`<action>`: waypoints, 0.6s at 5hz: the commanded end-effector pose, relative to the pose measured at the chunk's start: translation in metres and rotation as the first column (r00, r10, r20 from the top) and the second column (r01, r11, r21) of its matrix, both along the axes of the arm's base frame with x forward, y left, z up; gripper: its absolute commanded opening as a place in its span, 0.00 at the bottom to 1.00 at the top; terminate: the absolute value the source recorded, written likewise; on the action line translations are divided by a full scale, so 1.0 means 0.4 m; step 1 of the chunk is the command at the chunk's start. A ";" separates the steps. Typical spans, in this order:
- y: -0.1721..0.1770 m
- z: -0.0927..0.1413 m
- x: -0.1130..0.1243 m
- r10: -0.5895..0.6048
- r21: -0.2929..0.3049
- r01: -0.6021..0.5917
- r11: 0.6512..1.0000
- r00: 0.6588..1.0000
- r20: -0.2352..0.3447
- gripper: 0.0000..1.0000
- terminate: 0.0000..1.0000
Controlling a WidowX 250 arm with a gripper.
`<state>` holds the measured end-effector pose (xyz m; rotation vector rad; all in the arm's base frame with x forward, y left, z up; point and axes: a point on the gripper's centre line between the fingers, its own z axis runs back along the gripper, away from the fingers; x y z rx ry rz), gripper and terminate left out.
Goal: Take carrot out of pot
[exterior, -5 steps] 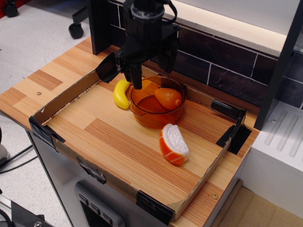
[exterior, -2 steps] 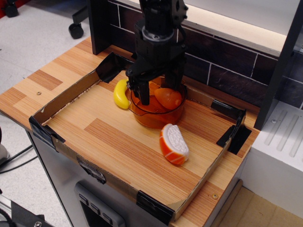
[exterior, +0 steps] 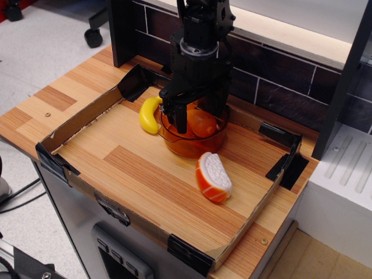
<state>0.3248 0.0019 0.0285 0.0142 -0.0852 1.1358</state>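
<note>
The translucent orange pot [exterior: 187, 145] stands near the back middle of the cardboard-walled tray. The small orange carrot [exterior: 200, 123] lies inside it. My black gripper [exterior: 197, 118] hangs straight over the pot with its fingers lowered inside the rim. The left finger [exterior: 181, 119] is left of the carrot and the right finger is behind it on the right. The jaws stand apart around the carrot. I cannot tell whether the pads touch it.
A yellow banana toy [exterior: 149, 115] lies against the pot's left side. An orange slice with a white ridged face [exterior: 213, 176] lies in front of the pot. Low cardboard walls [exterior: 81, 120] ring the wooden surface. A dark tiled wall [exterior: 273, 75] stands behind.
My gripper has moved right and down, from above the pot's left rim to straddling the carrot inside the pot. The carrot has shifted slightly left and the pot has not moved.
</note>
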 end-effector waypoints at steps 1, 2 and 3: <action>-0.006 0.000 0.003 -0.008 0.009 0.007 1.000 0.999 0.032 1.00 0.00; 0.000 -0.014 0.003 -0.014 0.018 0.014 1.000 0.999 0.031 1.00 0.00; 0.002 -0.022 0.001 -0.015 0.024 0.014 1.000 1.000 0.023 1.00 0.00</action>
